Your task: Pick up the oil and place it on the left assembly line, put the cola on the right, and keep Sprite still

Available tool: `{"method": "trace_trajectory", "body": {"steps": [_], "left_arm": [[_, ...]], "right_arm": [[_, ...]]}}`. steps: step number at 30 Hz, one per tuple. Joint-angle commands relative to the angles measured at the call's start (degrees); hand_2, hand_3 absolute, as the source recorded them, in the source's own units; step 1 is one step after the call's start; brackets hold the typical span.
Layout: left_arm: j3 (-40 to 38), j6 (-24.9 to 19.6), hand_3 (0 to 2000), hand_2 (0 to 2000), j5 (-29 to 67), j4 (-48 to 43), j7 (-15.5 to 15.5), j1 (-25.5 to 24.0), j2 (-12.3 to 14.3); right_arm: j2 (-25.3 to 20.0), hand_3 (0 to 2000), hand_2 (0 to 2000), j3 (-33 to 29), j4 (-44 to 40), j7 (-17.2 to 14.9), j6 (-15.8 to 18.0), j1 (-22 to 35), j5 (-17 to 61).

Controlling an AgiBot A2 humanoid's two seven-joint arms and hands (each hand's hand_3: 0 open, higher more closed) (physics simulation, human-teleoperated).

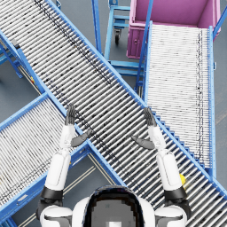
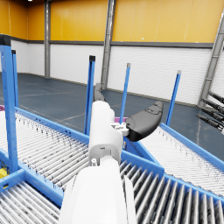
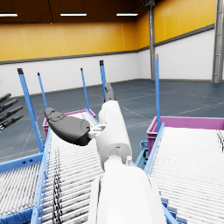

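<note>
Oil, cola and Sprite: absent from all three views, so impossible to say where any of them stands. Only hint a small yellow speck [image 1: 182,179] beside the right forearm, over the wide diagonal roller conveyor with blue rails and silver rollers [image 1: 102,88]; too small to name. Over that conveyor, the left dark five-finger hand [image 1: 72,128] and the right dark five-finger hand [image 1: 151,131], both raised with fingers spread and thumbs turned inward, clasping nothing, well apart with bare rollers between. Probably a ready pose, palms open to receive whatever comes along the line. Further out, the left blue-railed roller line [image 1: 26,137] branching away beneath the left arm, and the right blue-railed roller line [image 1: 177,80] running off beyond the right hand toward a magenta plastic bin [image 1: 177,11]. Sensible layout for the job: each branch within reach of its own arm, oil bound left, cola bound right, Sprite to be left alone on the middle run. Task judged not yet begun; next need, a bottle within sight and reach.
</note>
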Motion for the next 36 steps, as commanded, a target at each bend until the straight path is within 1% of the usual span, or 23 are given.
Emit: {"method": "trace_trajectory", "body": {"steps": [1,23,24,25,26,28,31,35,36], "left_arm": [[0.0,0.0,0,0,0.0,0.0,0.0,0.0,0.0],[0.0,0.0,0,0,0.0,0.0,0.0,0.0,0.0],[1.72,0.0,0,0,0.0,0.95,0.0,0.12,0.07],[0.93,-1.63,0,0,0.0,1.74,-1.63,1.04,0.74],[1.02,-2.81,0,0,0.0,-0.14,-2.8,1.27,1.11],[-0.28,-4.25,0,0,0.0,-1.62,-4.24,2.58,2.21],[-3.06,-5.22,0,0,0.0,-2.11,-5.2,4.4,3.48],[-6.73,-5.63,0,0,-0.01,-3.18,-5.62,6.1,4.5],[-7.24,-5.67,0,0,2.5,-3.63,-5.66,6.49,4.73]], "right_arm": [[0.0,0,0,0.0,0.0,0.0,0.0,0.0,0.0],[0.0,0,0,0.0,0.0,0.0,0.0,0.0,0.0],[-0.07,0,0,1.72,-0.95,0.0,0.0,0.12,0.0],[-0.31,0,0,0.94,-0.66,1.64,-1.62,0.24,0.0],[-0.78,0,0,0.11,0.73,2.81,-2.78,0.73,0.0],[-1.45,0,0,-1.46,1.76,4.26,-4.21,1.29,0.0],[-2.52,0,0,-3.47,3.41,5.22,-5.16,2.55,0.0],[-3.56,0,0,-6.33,4.09,5.64,-5.57,3.94,-0.01],[-3.84,0,0,-6.92,4.62,5.68,-5.61,4.46,2.5]]}}
